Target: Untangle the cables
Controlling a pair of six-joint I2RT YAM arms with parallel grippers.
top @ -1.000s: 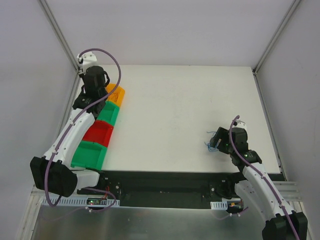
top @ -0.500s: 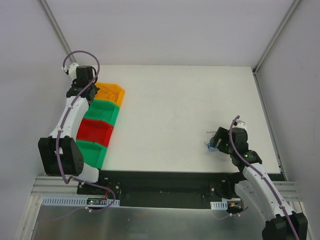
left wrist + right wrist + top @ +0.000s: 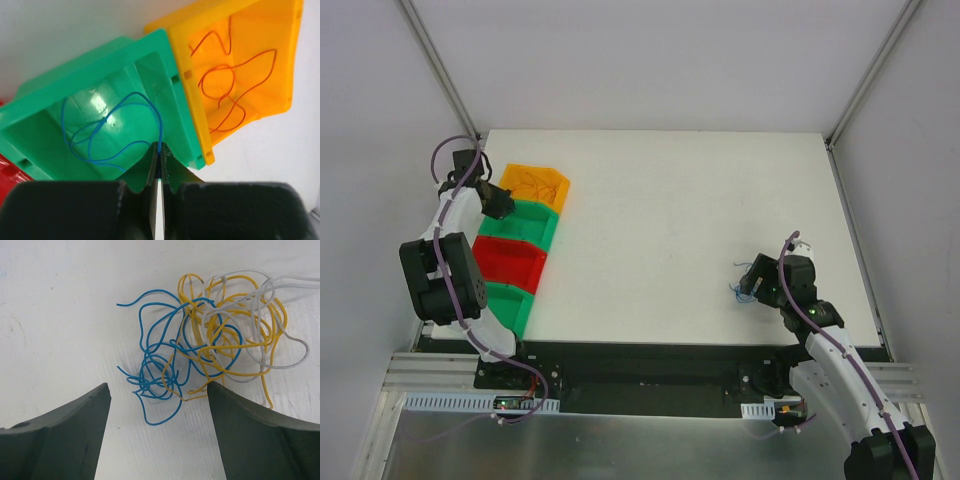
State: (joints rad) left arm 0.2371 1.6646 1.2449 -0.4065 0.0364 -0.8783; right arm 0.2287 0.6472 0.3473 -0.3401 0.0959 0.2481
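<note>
The tangle of thin cables (image 3: 210,347), blue, yellow and white strands, lies on the white table at the right, small in the top view (image 3: 739,289). My right gripper (image 3: 157,386) is open right over its near edge, jaws wide on either side of the blue loops; in the top view it (image 3: 750,283) sits beside the clump. My left gripper (image 3: 159,150) is shut on one blue wire (image 3: 100,131) whose loops hang into the upper green bin (image 3: 177,100). In the top view this gripper (image 3: 498,203) is at the bins' left side.
Four bins stand in a row at the table's left edge: orange (image 3: 535,185) holding an orange wire (image 3: 225,90), green (image 3: 528,226), red (image 3: 515,265), green (image 3: 498,308). Frame posts rise at the back corners.
My left arm has swung back to the left and folded, bringing its gripper down from over the orange bin to the upper green bin. The right arm and tangle have not moved.
</note>
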